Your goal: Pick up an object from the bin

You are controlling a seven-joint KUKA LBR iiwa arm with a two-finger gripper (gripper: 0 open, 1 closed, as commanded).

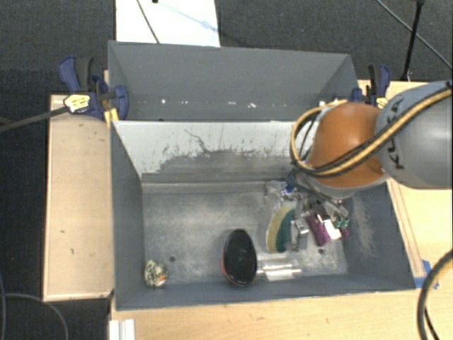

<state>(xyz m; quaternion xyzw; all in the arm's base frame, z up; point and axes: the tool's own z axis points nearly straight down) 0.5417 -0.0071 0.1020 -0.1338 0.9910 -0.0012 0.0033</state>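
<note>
cream-and-green curved object (278,234): stands on edge on the floor of the bin (191,211), just right of the black oval object (239,258) and a little further from the front wall than it. the two are close, but whether they touch cannot be told.

gripper (303,229): down inside the bin, right of the black oval object, immediately beside the curved object on its far side from that landmark. whether the gripper is open or closed cannot be told, and no item can be confirmed as held. contact with the curved object cannot be confirmed.

arm: enters from the right, with the orange cover (347,144) above the gripper, up and right of the black oval object. dark and yellow cables (303,134) loop round the cover's left side.

other contents:
- clear plastic piece (278,270): lies flat just right of the black oval object's lower end, near the front wall and below the curved object.
- purple piece (322,229): right of the black oval object, beyond the gripper, with a small green part next to it. whether it lies loose cannot be told.
- speckled crumpled ball (156,273): well apart to the left of the black oval object, near the front left corner.
</note>
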